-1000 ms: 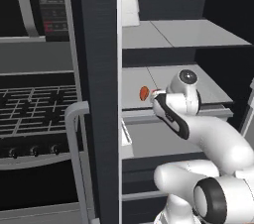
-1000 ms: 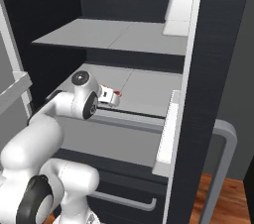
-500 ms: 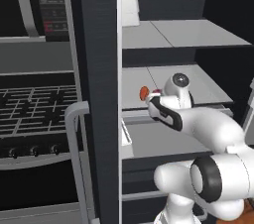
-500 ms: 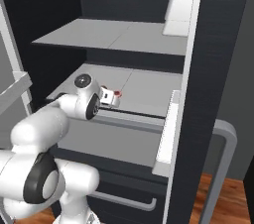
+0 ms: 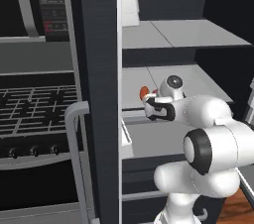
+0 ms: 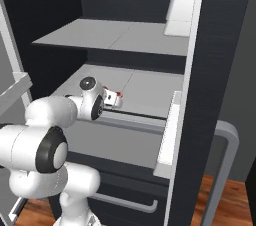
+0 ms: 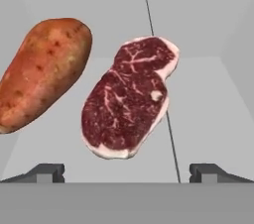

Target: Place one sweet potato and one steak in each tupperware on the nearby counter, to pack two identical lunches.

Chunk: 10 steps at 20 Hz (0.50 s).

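The gripper [image 7: 126, 171] reaches into the open fridge at the middle shelf [image 7: 208, 119]. Its fingers [image 7: 47, 172] stand apart, released, holding nothing. 1 steak [image 7: 129, 99] lies flat on the shelf, centred between the fingers. 1 sweet potato [image 7: 42, 72] lies just beside it on the left, apparently not touching.

Risks, as judged:
- The steak is thin and flat; the fingers may close above it or slide off.
- The left finger may nudge the sweet potato and roll it away.
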Tool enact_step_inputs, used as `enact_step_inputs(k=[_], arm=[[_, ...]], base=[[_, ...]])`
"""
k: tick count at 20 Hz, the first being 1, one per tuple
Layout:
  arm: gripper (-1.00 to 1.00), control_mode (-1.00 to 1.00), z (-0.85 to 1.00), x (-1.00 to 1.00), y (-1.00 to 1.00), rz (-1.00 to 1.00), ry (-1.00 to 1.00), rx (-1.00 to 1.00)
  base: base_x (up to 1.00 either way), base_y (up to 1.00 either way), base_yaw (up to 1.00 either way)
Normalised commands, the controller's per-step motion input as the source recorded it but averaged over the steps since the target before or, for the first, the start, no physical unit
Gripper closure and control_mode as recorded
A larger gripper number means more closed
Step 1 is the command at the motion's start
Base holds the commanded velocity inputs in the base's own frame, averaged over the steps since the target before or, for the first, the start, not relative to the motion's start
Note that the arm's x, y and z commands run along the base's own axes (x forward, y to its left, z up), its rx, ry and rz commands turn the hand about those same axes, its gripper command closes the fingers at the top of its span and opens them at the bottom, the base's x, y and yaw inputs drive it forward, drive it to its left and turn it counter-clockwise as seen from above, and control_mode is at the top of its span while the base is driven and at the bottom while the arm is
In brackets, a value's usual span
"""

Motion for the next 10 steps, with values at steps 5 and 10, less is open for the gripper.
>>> enact_step_inputs(k=[5, 10], arm=[[-1.00, -1.00, -0.17, 0.42, 0.04, 0.00, 0.00, 0.00], [-1.00, -1.00, -0.16, 0.40, 0.04, 0.00, 0.01, 0.00]], base=[[0.00, 0.00, 0.00], [0.00, 0.00, 0.00]])
